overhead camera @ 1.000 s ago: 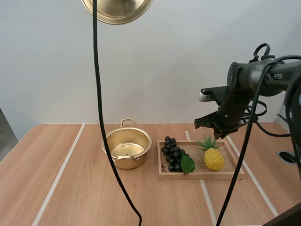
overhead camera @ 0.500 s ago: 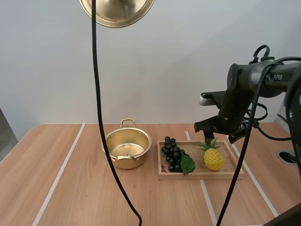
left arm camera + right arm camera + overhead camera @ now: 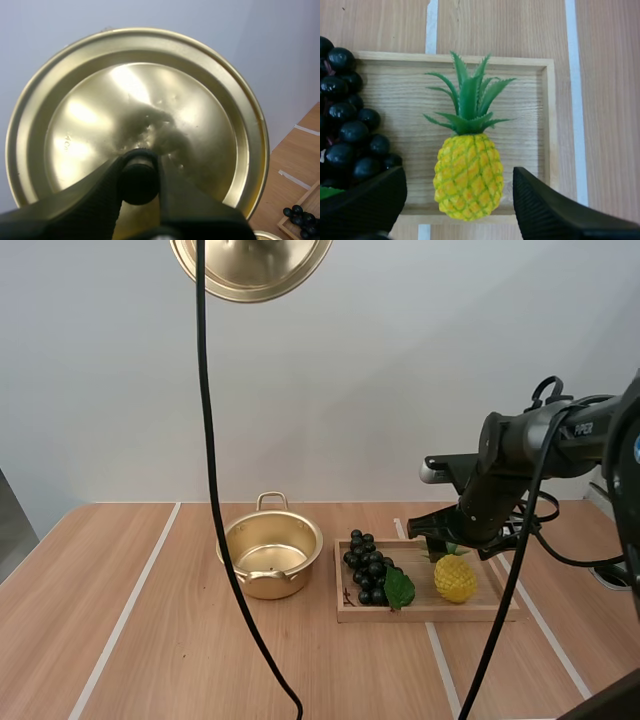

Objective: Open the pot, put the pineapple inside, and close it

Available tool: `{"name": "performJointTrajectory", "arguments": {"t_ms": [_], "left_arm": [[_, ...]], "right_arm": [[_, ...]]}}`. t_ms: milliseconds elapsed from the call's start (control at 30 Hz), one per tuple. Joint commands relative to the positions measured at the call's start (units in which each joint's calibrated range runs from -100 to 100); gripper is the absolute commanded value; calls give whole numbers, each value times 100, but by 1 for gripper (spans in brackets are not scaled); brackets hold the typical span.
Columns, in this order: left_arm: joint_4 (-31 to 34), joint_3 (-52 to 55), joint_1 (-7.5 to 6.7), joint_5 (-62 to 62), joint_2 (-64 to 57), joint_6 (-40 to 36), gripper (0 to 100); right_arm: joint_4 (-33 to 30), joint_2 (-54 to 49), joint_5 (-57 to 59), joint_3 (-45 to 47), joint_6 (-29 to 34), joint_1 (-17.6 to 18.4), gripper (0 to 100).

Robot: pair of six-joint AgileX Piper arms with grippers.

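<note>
Straddling the pineapple (image 3: 467, 182), right gripper (image 3: 456, 175) stood wide open, one finger to each side. Pineapple lay on wooden tray (image 3: 530, 65) beside grapes (image 3: 345, 125). Left gripper (image 3: 139, 175) pinched the black knob of the lid (image 3: 135, 100), raised high. Pot (image 3: 270, 555) stood uncovered on table (image 3: 150, 640), left of tray.

The high view's top edge crops the lid (image 3: 250, 265).

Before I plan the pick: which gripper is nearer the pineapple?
Right. The right gripper hangs open over the pineapple; the left gripper holds the lid high above the pot.
</note>
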Motion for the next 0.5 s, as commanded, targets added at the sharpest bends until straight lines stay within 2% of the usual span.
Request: {"name": "performJointTrajectory", "arguments": {"t_ms": [0, 233, 467], "left_arm": [[-127, -39, -27, -58, -54, -18, 0], [-127, -39, -27, -58, -54, -18, 0], [-121, -39, -27, 129, -54, -18, 0]], "right_arm": [[22, 223, -77, 31, 19, -33, 100], [-57, 908, -114, 31, 19, -33, 100], [-209, 1174, -455, 31, 19, -33, 100]]}}
